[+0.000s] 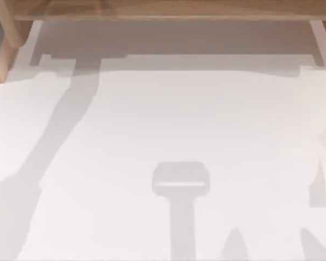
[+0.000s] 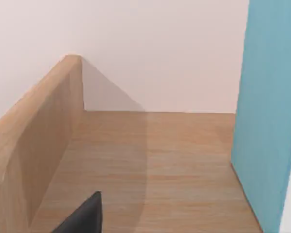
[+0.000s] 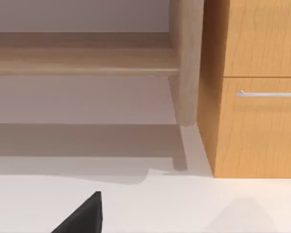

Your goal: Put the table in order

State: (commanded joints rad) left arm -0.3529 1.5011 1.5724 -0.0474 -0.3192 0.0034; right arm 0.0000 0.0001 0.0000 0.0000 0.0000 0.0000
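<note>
Overhead, the desk (image 1: 168,125) spreads as a plain white matte surface across nearly the whole view, crossed by grey shadows: one long diagonal band toward its left edge, one blocky shape with a straight stem near the middle of its near edge. Along the far edge runs a light-brown wooden shelf frame (image 1: 168,10), its underside shading the strip of desk beneath it. Left wrist view: a dark finger (image 2: 82,216) of the left tool over a wooden shelf board (image 2: 155,170), a raised wooden side wall (image 2: 34,145) beside it, a blue upright panel (image 2: 269,111) at the other side. Right wrist view: a dark finger (image 3: 82,216) of the right tool above the white desk, facing a wooden cabinet (image 3: 252,87) with a metal drawer handle (image 3: 269,93). Whether either tool is open or closed, I cannot tell.
</note>
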